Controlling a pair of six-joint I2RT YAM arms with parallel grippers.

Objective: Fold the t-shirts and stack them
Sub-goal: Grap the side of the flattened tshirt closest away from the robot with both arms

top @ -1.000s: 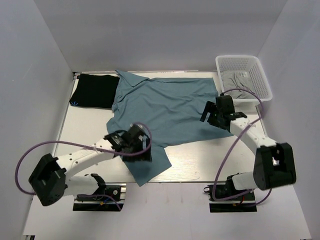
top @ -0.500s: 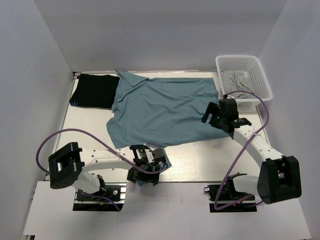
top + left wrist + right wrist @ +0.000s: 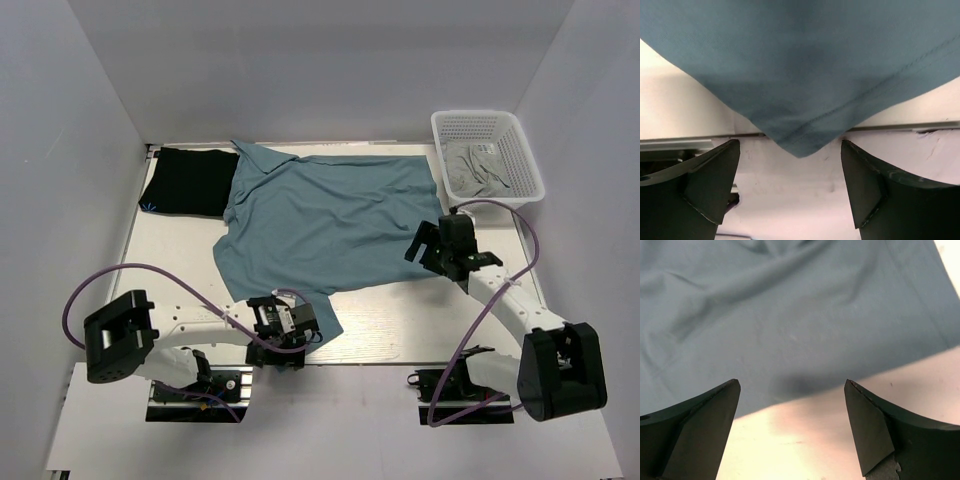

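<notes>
Swinging back to the near edge of the tabletop (image 3: 420, 335), the left gripper (image 3: 789, 146) now frames the near corner of the spread teal shirt (image 3: 320, 215), fingers wide apart and empty. The right gripper (image 3: 441, 246), likewise spread and empty, has crept along the right hem. Both seem set for a first fold.

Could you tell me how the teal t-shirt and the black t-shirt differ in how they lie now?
The teal tee lies spread open across the middle of the table; the black tee is a compact rectangle at the far left corner. The teal tee covers far more surface than the black tee. The teal tee's left edge overlaps the black tee's right edge. Both lie flat on the table.
</notes>
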